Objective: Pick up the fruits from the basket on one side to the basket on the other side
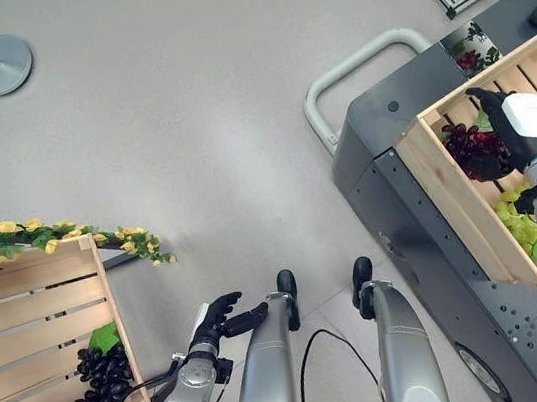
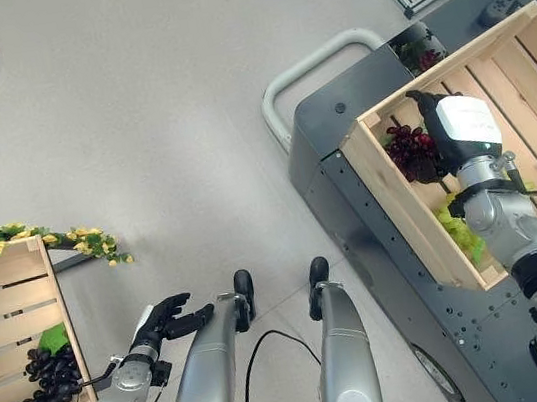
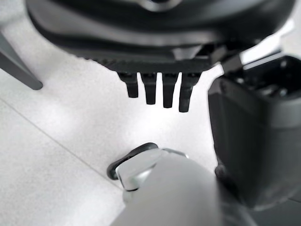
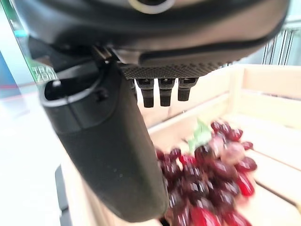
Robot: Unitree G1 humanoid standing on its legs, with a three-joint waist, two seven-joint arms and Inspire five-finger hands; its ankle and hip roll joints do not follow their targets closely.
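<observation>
One glossy dark-red grape bunch (image 2: 411, 152) lies under the right hand (image 2: 458, 132), fingers straight, in the right crate (image 2: 389, 193)

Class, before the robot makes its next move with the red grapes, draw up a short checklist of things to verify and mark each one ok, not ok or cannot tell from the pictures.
1. Right hand is over the red grapes in the right crate: ok.
2. Right hand has closed on the red grapes: not ok; in the right wrist view its fingers are straight above the bunch.
3. Green grapes lie apart from the red bunch, nearer the robot: ok.
4. Left hand is open, holds nothing, and hangs over the floor beside the left crate: ok.
5. Left crate has room beside its black grapes: ok.
</observation>
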